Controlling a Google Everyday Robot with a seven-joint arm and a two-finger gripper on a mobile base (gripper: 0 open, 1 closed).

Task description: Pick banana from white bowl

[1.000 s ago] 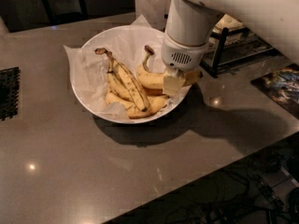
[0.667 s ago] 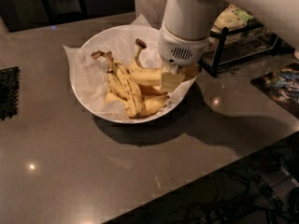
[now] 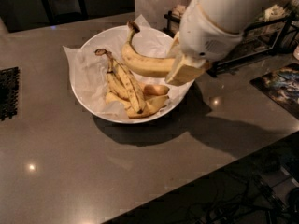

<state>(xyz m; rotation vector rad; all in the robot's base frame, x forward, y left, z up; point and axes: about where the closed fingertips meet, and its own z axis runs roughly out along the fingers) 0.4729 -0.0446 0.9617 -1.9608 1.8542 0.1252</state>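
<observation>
Here, the tabletop [image 3: 93, 171] carries the white bowl [image 3: 96, 41]. Over its right rim, the end effector [image 3: 183, 70] is clenched on one end of the banana [image 3: 142, 63], held above the bunch [image 3: 128, 90]. Gripped so far from its middle, the banana could pivot and slip free.

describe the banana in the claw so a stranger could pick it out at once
On the grey counter sits a wide white bowl lined with crinkled paper. The claw, over the bowl's right rim, grips one end of the banana. It is the thick, curved single one, stem rising at the back, unlike the thinner brown-streaked bunch lying below it.
</observation>
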